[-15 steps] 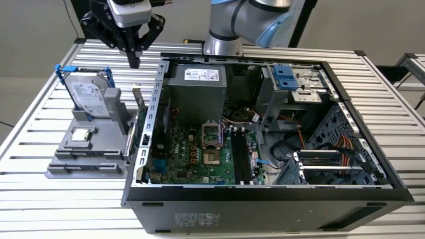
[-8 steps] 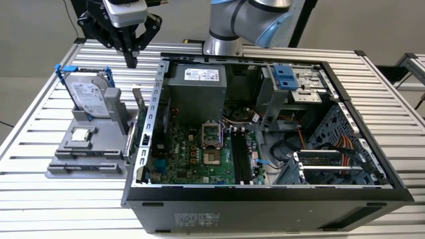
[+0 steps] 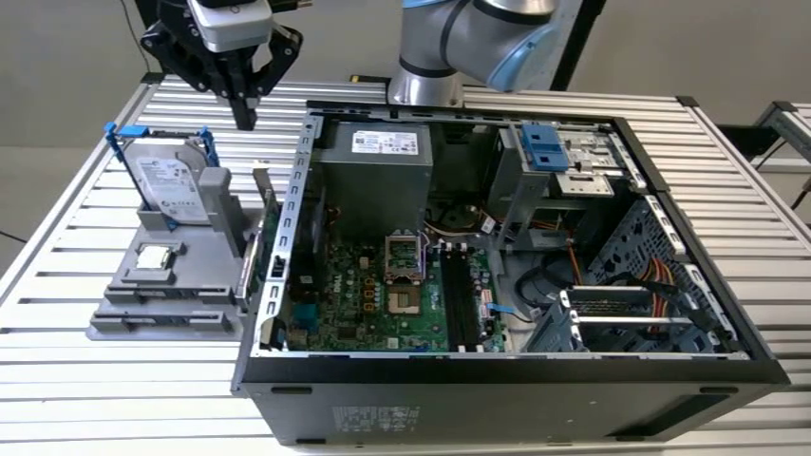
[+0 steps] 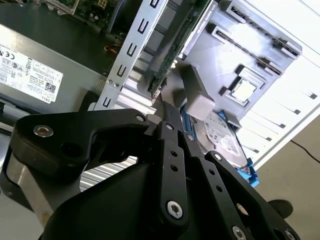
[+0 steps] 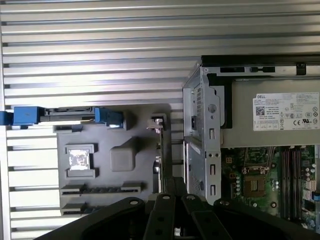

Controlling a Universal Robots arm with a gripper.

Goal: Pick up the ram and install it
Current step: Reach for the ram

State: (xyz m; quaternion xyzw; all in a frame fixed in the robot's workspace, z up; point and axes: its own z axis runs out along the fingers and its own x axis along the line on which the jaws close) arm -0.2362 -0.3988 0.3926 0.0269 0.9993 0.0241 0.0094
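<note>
Fingers (image 3: 241, 106) pressed together with nothing between them, and we have the gripper (image 3: 242, 122) hanging tip-down over the table (image 3: 76, 399), just off the case's (image 3: 507, 389) far corner on the exterior view's left. Below it, a little nearer the camera, we see an expansion card standing on its long edge in the grey holder (image 3: 165, 313), close against the case wall and clear of the fingertips. Over to the second wrist view: the expansion card runs as a thin green strip away from the gripper (image 4: 162, 107). In the first wrist view the expansion card shows edge-on, in line with the fingers. Sharing the holder, we have the drive (image 3: 171, 180) upright in its blue frame and the chip (image 3: 155, 255) lying flat in front of it. Inside the open case the board (image 3: 367, 285) lies flat, with its black slots (image 3: 459, 294) beside the socket, well apart from the gripper.
</note>
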